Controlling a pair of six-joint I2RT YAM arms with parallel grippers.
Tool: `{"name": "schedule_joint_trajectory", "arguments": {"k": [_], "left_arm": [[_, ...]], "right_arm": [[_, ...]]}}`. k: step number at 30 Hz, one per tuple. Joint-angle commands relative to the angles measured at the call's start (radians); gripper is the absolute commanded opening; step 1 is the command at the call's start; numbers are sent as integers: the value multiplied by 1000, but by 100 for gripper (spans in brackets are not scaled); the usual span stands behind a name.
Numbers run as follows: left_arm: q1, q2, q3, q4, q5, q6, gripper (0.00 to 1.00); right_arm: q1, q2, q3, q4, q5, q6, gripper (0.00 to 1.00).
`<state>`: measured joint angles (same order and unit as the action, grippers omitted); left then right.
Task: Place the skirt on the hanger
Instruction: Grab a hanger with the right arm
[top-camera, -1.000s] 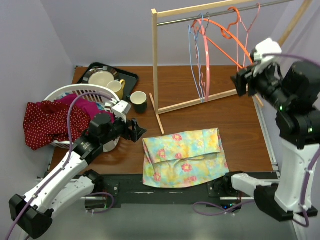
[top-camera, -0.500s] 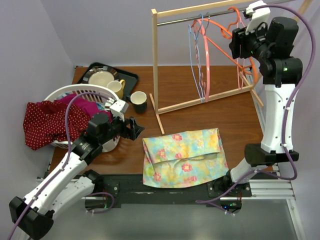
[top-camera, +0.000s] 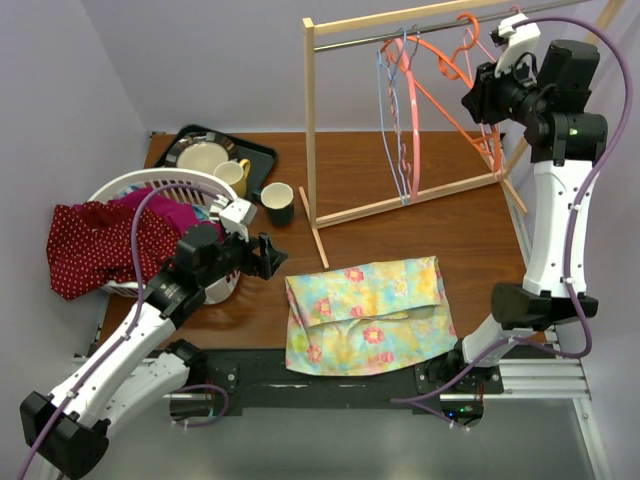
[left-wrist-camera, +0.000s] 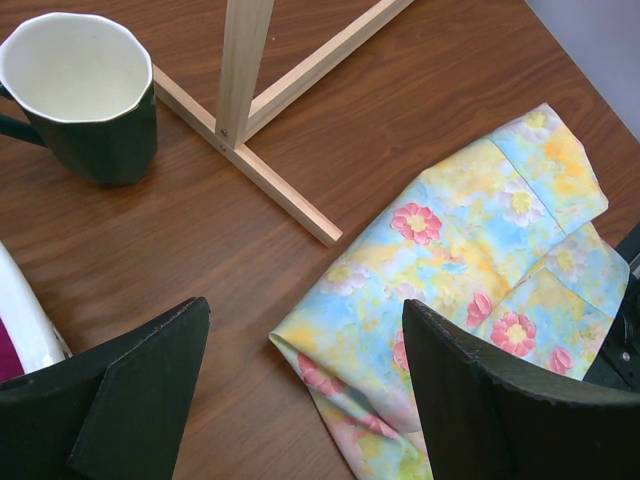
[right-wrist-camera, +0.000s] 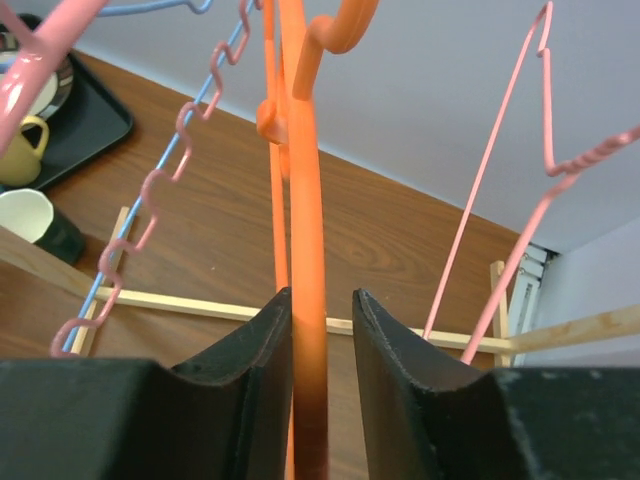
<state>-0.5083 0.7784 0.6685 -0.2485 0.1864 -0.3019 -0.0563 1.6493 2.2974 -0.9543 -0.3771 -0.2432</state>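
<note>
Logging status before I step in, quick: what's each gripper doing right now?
Left gripper: open, holding nothing.
Right gripper: jaws straddle the orange hanger, nearly closed; a firm grip cannot be told.

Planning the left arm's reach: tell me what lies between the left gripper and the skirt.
Between left gripper and skirt, only bare table, seen in the left wrist view.

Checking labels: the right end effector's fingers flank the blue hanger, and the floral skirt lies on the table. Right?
Not blue. The right wrist view shows the fingers of the right end effector flanking the orange hanger. The floral skirt does lie on the table.
</note>
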Motion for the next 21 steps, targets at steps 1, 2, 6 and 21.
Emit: {"name": "schedule_joint_trajectory", "arguments": {"k": [1,2,6,21], "left_arm": [[13,-1,-4,51,5,20,83],[13,-1,-4,51,5,20,83],[14,-1,-4,51,5,18,83],[19,-5,-4,51,5,18,83]], "right_arm": [[1,-11,16,-4,-62,13,25],[1,-8,16,-4,-68,19,23],[0,0,30,-5,-86,45,6],[-40,-82,36,60,-137,145,0]]}}
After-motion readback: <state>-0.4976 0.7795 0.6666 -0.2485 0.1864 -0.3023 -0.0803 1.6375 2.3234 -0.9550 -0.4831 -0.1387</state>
